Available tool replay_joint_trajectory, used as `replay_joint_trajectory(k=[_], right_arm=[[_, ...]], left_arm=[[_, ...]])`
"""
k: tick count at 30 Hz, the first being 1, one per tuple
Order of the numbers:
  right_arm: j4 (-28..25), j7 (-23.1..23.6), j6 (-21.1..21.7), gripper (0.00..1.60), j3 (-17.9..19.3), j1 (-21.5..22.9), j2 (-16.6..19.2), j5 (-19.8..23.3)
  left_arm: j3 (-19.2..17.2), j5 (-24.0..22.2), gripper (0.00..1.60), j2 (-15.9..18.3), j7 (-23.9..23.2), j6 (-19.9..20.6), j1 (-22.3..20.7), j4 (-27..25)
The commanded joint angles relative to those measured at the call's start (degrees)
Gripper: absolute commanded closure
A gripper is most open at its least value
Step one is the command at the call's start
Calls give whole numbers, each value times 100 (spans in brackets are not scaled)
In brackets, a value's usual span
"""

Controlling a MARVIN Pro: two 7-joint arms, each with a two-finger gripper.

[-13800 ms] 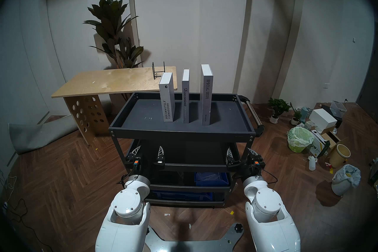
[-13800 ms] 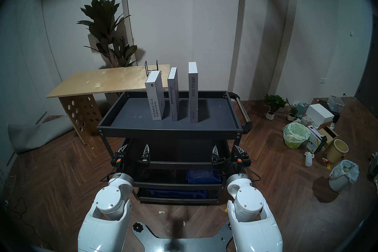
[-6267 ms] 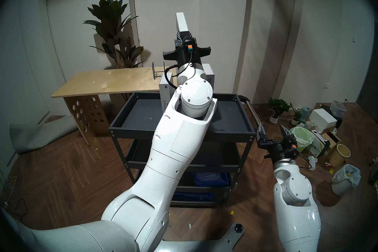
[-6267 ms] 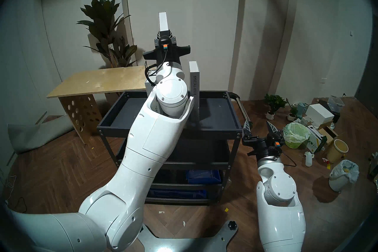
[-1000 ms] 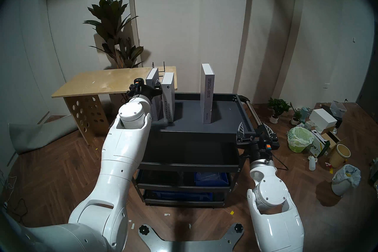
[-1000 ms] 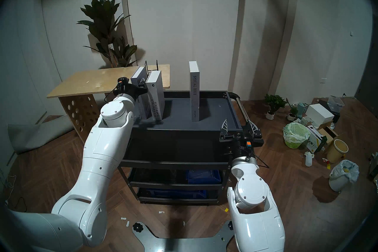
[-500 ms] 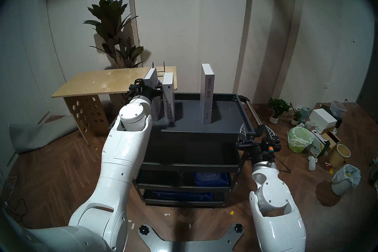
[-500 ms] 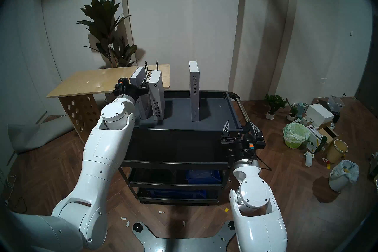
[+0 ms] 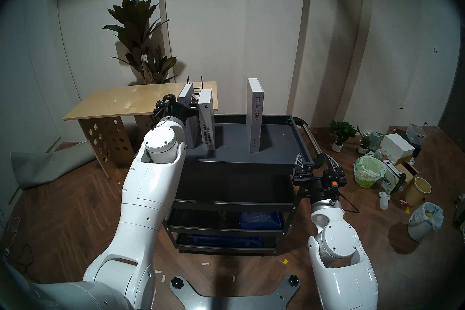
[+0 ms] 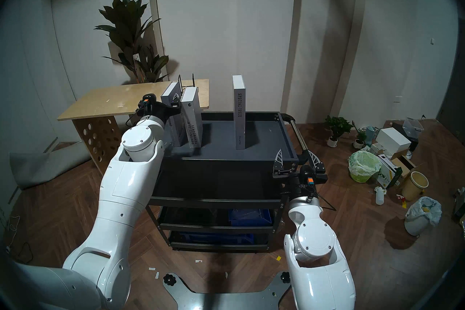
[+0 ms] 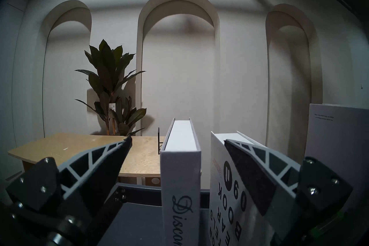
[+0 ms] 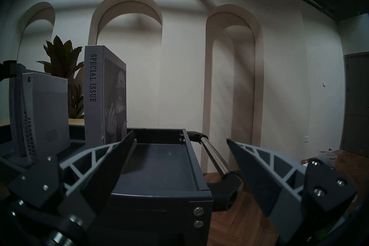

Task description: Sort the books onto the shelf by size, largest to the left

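On the shelf (image 9: 281, 137) in the head stereo left view, three books stand upright: "Discontent" (image 9: 188, 123) nearest the left edge, "DESIGNHOTELS YEARBOOK09" (image 9: 207, 123) just beside it, and "SPECIAL ISSUE" (image 9: 254, 115) well apart toward the middle. The left gripper (image 9: 185, 103) straddles the Discontent book with jaws spread wide. The right gripper (image 9: 314, 161) sits at the shelf's front right corner, jaws wide and empty.

From the head stereo right view the order reads the same, with the plywood table (image 10: 120, 100) behind the left edge.

At the left wrist, both fingers (image 11: 257, 171) stand clear of the Discontent spine (image 11: 180, 189); the right one overlaps the yearbook (image 11: 219, 189), contact unclear.

At the right wrist, spread fingers (image 12: 99, 163) flank the shelf's front right corner (image 12: 199, 191), its handle (image 12: 215, 155) between them.
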Motion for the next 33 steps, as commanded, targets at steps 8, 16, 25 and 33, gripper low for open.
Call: replay_joint_trajectory(k=[8, 16, 25, 33], right_arm=[[-122, 12, -61, 0, -92, 57, 7, -26], [5, 89, -47, 0, -290, 305, 9, -46], [287, 162, 45, 0, -602, 960, -116, -153], [430, 161, 189, 0, -899, 1463, -149, -230]], left_arm=[[-95, -194, 0, 173, -378, -379, 231, -1139], [-297, -185, 0, 438, -474, -434, 591, -1795], [-683, -211, 0, 700, -574, -387, 1278, -2466], [-1241, -244, 0, 902, -643, -217, 1902, -2783]])
